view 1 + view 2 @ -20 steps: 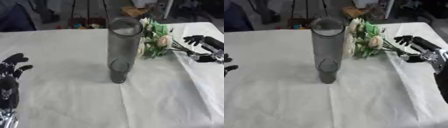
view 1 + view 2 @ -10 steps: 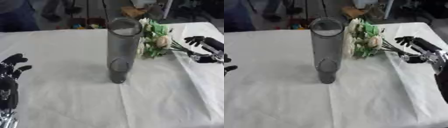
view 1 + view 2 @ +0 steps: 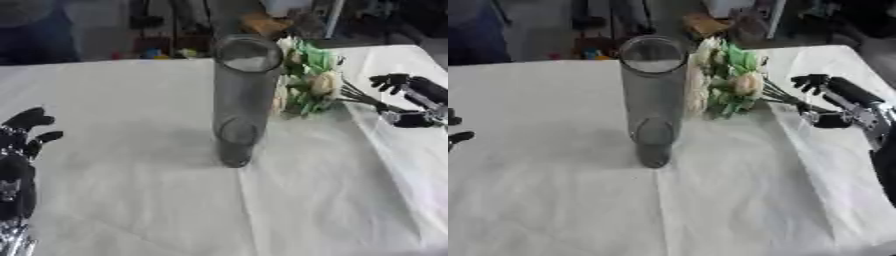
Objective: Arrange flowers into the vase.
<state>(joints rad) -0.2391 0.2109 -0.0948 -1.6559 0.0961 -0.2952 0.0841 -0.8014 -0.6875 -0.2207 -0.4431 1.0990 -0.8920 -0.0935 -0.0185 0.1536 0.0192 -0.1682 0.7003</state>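
Observation:
A tall grey see-through vase stands upright in the middle of the white cloth. To its right lies a bunch of flowers with cream blooms and green leaves, heads against the vase's upper part and dark stems pointing right. My right hand is at the stem ends, fingers above and thumb below with a wide gap between them. The stem tips reach into that gap, and I cannot tell whether they touch. My left hand rests open at the lower left, fingers up, far from the vase.
The white tablecloth covers the whole table, with folds along its right side. Beyond the far edge is floor clutter: a brown box and stands.

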